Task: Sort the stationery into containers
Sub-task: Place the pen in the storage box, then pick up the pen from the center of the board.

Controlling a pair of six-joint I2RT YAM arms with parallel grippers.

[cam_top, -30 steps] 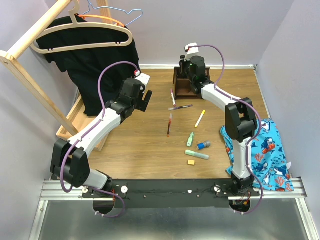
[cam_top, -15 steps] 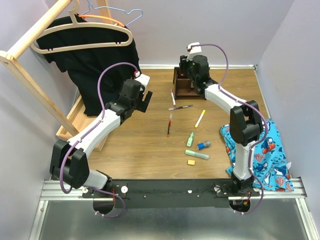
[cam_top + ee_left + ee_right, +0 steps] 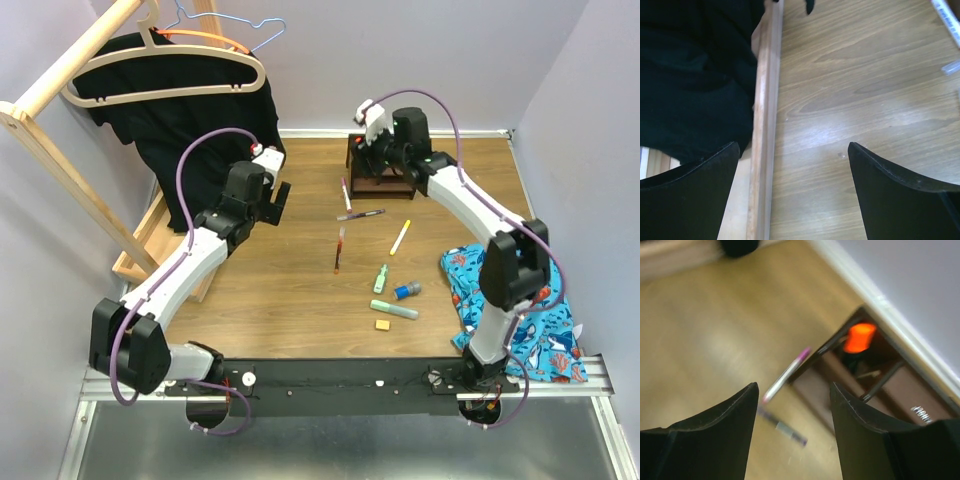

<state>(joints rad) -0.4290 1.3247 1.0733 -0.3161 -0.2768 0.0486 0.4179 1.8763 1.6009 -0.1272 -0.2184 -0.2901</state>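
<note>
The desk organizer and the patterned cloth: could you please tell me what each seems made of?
Desk organizer: probably dark-stained wood, matte; brown panels and thin dividers, grain too blurred to confirm.
Patterned cloth: soft printed fabric, matte; it lies rumpled, blue with fish shapes.

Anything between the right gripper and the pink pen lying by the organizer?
Nothing visible does. The right gripper hangs open above the pink pen, which lies on the bare table beside the organizer corner. The purple pen lies apart from it, nearer the arm bases, not across the path.
</note>
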